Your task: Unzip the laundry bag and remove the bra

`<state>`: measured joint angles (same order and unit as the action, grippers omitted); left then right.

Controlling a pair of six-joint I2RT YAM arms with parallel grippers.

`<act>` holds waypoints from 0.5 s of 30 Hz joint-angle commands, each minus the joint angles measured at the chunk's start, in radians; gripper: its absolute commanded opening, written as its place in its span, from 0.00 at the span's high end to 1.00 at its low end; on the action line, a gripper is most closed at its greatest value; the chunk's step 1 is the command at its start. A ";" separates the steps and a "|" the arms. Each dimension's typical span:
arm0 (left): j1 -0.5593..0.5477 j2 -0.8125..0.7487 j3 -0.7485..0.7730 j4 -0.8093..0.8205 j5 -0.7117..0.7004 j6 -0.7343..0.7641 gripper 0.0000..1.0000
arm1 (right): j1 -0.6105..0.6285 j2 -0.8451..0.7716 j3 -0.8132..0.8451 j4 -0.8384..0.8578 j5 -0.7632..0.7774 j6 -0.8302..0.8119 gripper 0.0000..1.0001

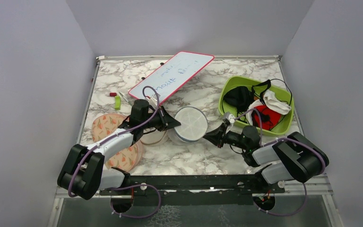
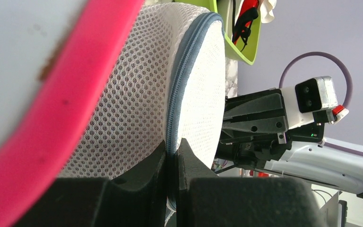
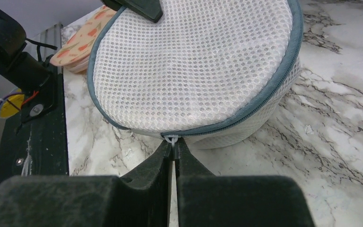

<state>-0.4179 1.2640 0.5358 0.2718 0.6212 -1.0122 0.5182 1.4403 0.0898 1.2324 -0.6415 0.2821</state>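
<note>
The white mesh laundry bag (image 1: 190, 124) sits mid-table with its blue-grey zip line (image 3: 246, 111) closed around the round face. My left gripper (image 1: 174, 124) is shut on the bag's zip seam at its left edge; in the left wrist view (image 2: 172, 147) the jaws pinch the zip line (image 2: 182, 80). My right gripper (image 1: 209, 136) is at the bag's right edge, shut on the small white zip pull (image 3: 171, 140). The bag fills the upper middle of the right wrist view (image 3: 194, 66). The bra is hidden; no maroon fabric shows through the mesh.
A green bin (image 1: 234, 86) at the right holds black, white and red garments. A pink-framed whiteboard (image 1: 172, 75) lies at the back. A peach floral pouch (image 1: 108, 124) and a beige pouch (image 1: 153, 138) lie by the left arm. Small red and green pieces (image 1: 116, 100) lie far left.
</note>
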 commanded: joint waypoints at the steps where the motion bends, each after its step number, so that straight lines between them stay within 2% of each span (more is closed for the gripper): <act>1: 0.006 -0.018 0.000 0.018 0.021 0.010 1.00 | 0.008 -0.049 0.007 -0.062 0.070 -0.046 0.99; 8: 0.006 -0.038 0.076 -0.138 -0.051 0.132 0.98 | 0.008 -0.101 0.007 -0.116 0.106 -0.044 0.99; 10: 0.005 -0.056 0.118 -0.217 -0.094 0.194 0.82 | 0.008 -0.106 0.016 -0.137 0.098 -0.036 0.99; 12: 0.000 -0.086 0.166 -0.306 -0.153 0.267 0.58 | 0.008 -0.109 0.026 -0.146 0.083 -0.027 0.99; 14: -0.016 -0.125 0.216 -0.402 -0.231 0.342 0.37 | 0.008 -0.108 0.032 -0.153 0.073 -0.014 0.99; 15: -0.030 -0.144 0.244 -0.445 -0.283 0.381 0.30 | 0.008 -0.107 0.034 -0.156 0.072 -0.010 0.99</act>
<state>-0.4213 1.2087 0.6712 0.0200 0.5209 -0.8207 0.5182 1.3453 0.0963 1.1027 -0.5804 0.2588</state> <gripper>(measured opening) 0.547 0.011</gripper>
